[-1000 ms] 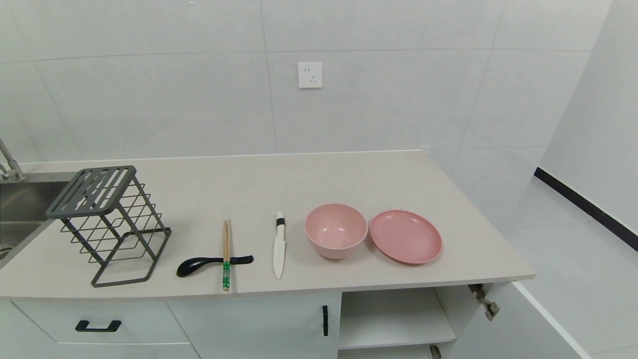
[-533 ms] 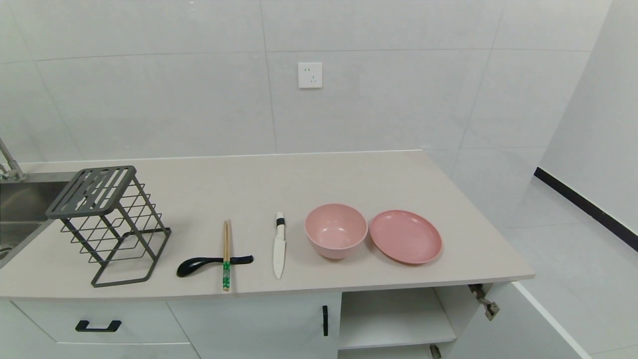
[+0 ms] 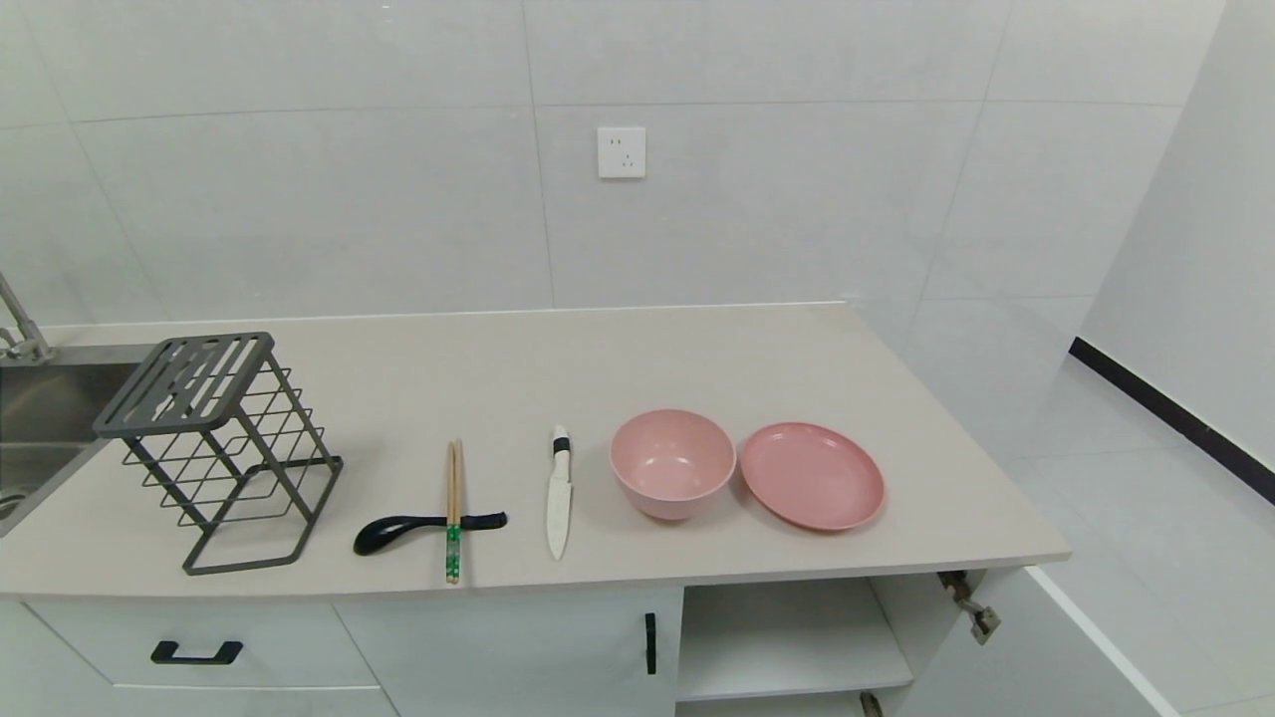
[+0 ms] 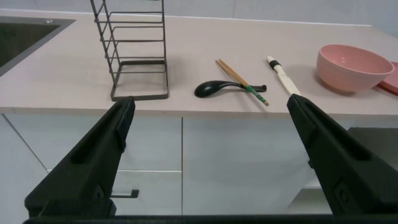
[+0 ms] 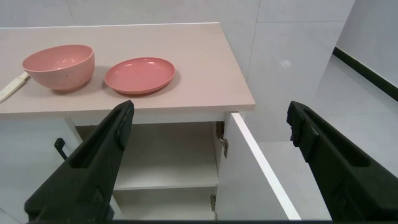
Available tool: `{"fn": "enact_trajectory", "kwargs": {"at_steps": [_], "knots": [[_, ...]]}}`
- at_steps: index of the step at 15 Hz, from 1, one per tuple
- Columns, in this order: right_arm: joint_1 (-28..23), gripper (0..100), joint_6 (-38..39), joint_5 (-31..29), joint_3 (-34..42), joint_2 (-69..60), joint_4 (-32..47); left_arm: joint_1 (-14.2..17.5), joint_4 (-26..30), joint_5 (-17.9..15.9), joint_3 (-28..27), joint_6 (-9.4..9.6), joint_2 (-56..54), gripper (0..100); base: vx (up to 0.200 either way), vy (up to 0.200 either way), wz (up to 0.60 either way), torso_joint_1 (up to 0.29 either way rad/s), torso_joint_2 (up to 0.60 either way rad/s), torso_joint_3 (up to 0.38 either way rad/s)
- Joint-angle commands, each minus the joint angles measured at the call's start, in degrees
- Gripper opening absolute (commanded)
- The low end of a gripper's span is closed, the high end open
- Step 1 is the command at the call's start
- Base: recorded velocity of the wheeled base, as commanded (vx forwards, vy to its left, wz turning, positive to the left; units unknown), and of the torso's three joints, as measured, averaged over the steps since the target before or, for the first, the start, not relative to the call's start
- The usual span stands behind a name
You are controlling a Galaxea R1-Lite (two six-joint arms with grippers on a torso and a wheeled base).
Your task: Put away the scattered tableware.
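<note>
The left gripper (image 4: 211,103) hangs low in front of the cabinets, its black fingers (image 4: 99,162) spread wide with nothing between them. The right gripper (image 5: 211,107) hangs likewise, fingers (image 5: 99,162) wide and empty, facing the open cabinet below the bowl (image 3: 672,463). That cabinet's door (image 3: 1076,637) stands swung out, and a bare white shelf (image 3: 787,637) shows inside; the space under the shelf is cut off by the frame.

On the worktop (image 3: 598,368), all the tableware lies in a row near the front edge. Just to the bowl's right sits the pink plate (image 3: 812,473), with a slim gap between them in the right wrist view. Just to the bowl's left lies the white knife (image 3: 559,493), blade tip toward the front edge. Farther left of the bowl, the chopsticks (image 3: 453,508) lie across the handle of the black spoon (image 3: 398,525), hiding the part of the handle beneath them. Well left of the bowl stands the dark wire rack (image 3: 214,438), upright; its upper part is cut off in the left wrist view.

Beyond the rack, far left of the bowl, the sink (image 3: 40,398) is cut by the frame edge, and just the lower stem of the tap (image 3: 15,329) is visible. On the tiled wall behind the bowl sits a white socket (image 3: 622,152).
</note>
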Motion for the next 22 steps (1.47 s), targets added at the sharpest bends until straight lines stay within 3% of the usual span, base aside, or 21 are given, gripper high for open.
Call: {"fn": "enact_trajectory", "kwargs": {"at_steps": [1,19,22], "knots": [[0.0,100,0.0,0.0,0.0,0.1,0.0,0.0,0.0,0.0,0.0,-0.01,0.1,100,0.0,0.0,0.0,0.0,0.0,0.0],[0.0,100,0.0,0.0,0.0,0.1,0.0,0.0,0.0,0.0,0.0,-0.1,0.1,100,0.0,0.0,0.0,0.032,-0.06,-0.029],[0.0,100,0.0,0.0,0.0,0.1,0.0,0.0,0.0,0.0,0.0,-0.1,0.1,100,0.0,0.0,0.0,0.193,0.0,0.175]]}}
